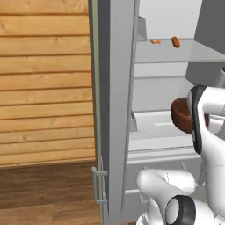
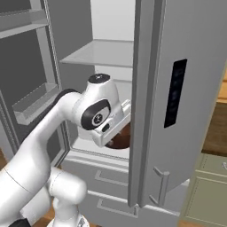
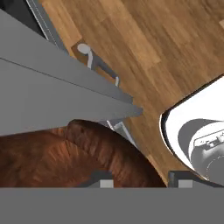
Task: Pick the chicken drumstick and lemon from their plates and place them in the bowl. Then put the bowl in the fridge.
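Tool (image 3: 140,179) state I cannot tell for sure: two dark tips sit low in the hand view, one against the bowl (image 3: 65,153), probably pinching its rim to carry it level. Beyond, the bowl hangs at the opening of the fridge (image 2: 177,88). No readable writing anywhere.
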Controlling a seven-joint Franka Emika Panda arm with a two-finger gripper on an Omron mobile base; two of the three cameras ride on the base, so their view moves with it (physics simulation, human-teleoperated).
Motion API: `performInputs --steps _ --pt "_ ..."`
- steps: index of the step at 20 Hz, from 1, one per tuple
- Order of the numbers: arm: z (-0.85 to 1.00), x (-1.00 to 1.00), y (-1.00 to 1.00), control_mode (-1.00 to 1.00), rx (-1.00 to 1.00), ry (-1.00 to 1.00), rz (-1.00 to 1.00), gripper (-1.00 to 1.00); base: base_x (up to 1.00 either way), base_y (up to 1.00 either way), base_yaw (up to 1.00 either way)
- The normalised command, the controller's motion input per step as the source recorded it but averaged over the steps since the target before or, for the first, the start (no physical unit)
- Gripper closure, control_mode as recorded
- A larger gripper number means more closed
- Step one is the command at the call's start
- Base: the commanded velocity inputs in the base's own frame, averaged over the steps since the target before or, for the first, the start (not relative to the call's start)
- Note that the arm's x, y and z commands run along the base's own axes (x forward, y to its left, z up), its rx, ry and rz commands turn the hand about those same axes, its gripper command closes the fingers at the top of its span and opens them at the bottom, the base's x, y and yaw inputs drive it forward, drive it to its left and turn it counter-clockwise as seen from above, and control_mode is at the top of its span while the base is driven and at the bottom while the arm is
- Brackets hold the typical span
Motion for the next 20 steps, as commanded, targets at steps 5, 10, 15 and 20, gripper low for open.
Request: performInputs --steps 5,10,15,20 --pt "0.23 -0.21 -0.80 -1.00 -0.07 0.00 -0.50 1.00 0.00 0.00 0.00" --pt "0.12 -0.16 -1.00 -1.00 -0.09 -0.04 -0.34 1.00 0.00 0.00 0.00" --pt "0.09 -0.47 -0.25 -1.00 -0.15 -0.34 -0.02 1.00 0.00 0.00 0.00" --pt "0.39 -0.29 0.51 -1.00 -0.13 -0.47 0.33 1.00 0.00 0.00 0.00"
